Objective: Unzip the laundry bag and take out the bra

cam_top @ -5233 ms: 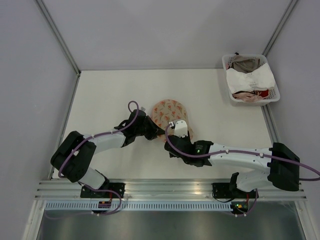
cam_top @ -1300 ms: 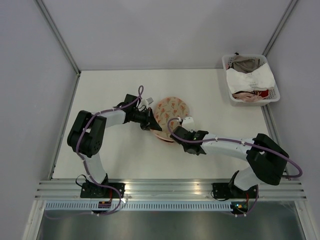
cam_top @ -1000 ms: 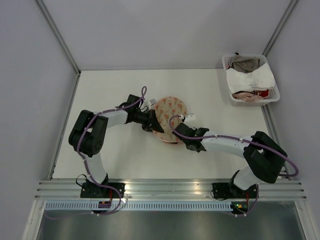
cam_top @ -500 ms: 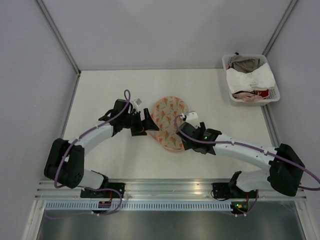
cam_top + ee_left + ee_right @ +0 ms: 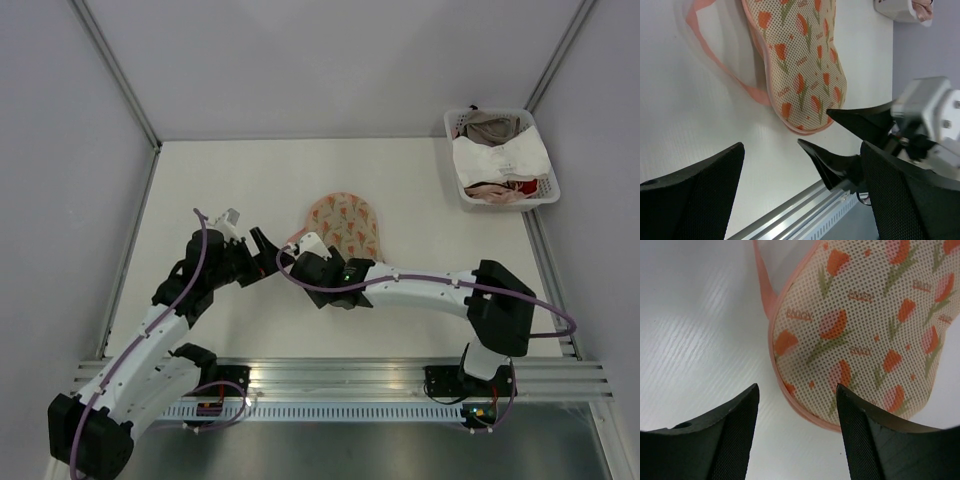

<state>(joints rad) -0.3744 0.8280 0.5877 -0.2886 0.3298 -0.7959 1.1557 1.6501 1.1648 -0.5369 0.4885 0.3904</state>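
Note:
The laundry bag [image 5: 345, 225] lies flat in the middle of the table, a cream pouch with an orange and green print and pink edging. A thin pink strap [image 5: 715, 65] loops out from its side. My left gripper [image 5: 262, 250] is open, off to the bag's left and not touching it [image 5: 800, 65]. My right gripper [image 5: 300, 262] is open at the bag's near left end. The pouch's rim [image 5: 805, 415] lies just ahead of its spread fingers [image 5: 875, 440]. The right gripper's black fingers [image 5: 825, 160] show in the left wrist view. The bra is hidden.
A white slatted basket [image 5: 500, 160] with white, beige and pink garments stands at the far right corner. Grey walls close in the table on the left, back and right. A metal rail [image 5: 340, 375] runs along the near edge.
Both grippers have opened and let go of the bag, which now lies flat. The left arm has drawn back to the left. The right gripper has moved left to the bag's near end.

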